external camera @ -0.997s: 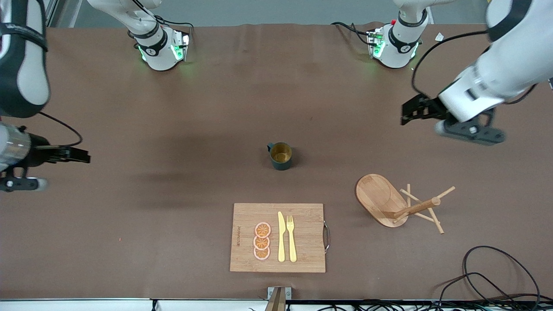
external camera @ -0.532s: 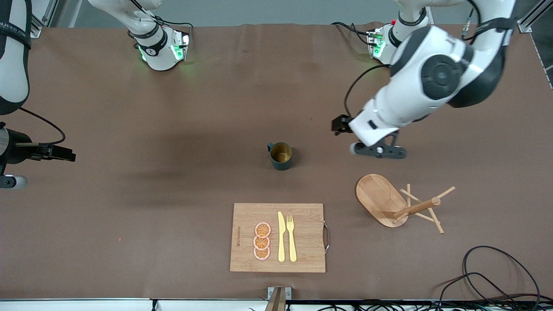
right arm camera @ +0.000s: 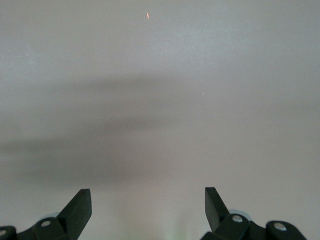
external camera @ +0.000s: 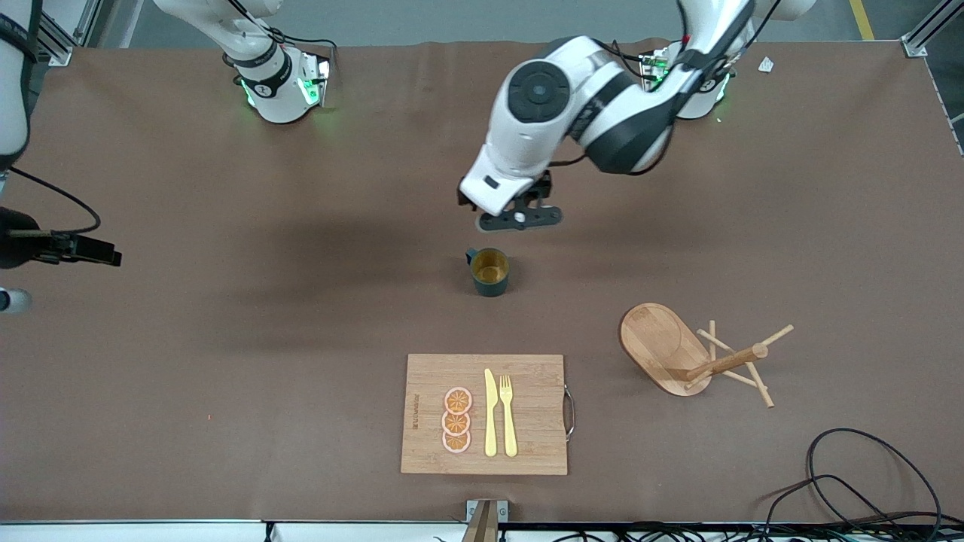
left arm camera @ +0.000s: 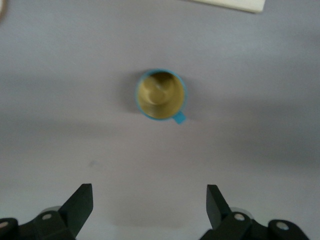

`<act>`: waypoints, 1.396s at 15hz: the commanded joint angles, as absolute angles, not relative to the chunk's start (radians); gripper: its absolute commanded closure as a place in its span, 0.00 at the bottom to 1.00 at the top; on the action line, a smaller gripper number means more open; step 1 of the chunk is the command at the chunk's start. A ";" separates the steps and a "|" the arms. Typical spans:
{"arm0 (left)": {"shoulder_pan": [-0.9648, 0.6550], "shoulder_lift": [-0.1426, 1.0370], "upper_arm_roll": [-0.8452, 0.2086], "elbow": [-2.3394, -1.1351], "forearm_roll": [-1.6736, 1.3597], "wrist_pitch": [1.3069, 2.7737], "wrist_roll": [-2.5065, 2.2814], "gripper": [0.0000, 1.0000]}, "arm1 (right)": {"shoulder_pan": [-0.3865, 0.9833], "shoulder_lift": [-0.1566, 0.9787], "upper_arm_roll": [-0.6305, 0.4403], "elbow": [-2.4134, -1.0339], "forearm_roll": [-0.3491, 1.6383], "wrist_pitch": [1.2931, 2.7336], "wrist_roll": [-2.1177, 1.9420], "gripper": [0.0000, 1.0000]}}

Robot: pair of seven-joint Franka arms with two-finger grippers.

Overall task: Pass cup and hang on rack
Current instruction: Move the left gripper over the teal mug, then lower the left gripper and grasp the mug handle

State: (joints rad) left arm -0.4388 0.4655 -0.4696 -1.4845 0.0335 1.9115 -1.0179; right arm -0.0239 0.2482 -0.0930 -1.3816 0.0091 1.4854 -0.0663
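Observation:
The cup, dark teal with a yellow-brown inside, stands upright mid-table, its small handle toward the right arm's end. In the left wrist view the cup shows from above, ahead of the fingertips. My left gripper hangs open and empty above the table beside the cup, on the robots' side, and it also shows in its own wrist view. The rack sits toward the left arm's end, its post and pegs slanting outward. My right gripper is open and empty over bare table at its own end.
A bamboo cutting board with orange slices, a yellow knife and a fork lies nearer the camera than the cup. Black cables lie at the near corner at the left arm's end.
My left arm swung in from its end of the table to just beside the cup. My right gripper drew back a little toward its own table edge. Cup and rack have not moved.

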 commanded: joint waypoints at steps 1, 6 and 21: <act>-0.514 0.557 -0.465 -1.393 0.106 1.934 -1.142 0.00 | -0.040 0.109 -0.077 -1.517 0.009 1.502 -0.057 0.00; -0.652 0.669 -0.457 -1.381 0.382 2.000 -1.420 0.00 | -0.037 0.012 -0.072 -1.598 0.000 1.502 -0.054 0.00; -1.169 0.862 0.052 -1.336 0.658 2.040 -2.172 0.00 | -0.029 -0.078 -0.075 -1.600 -0.005 1.459 -0.055 0.00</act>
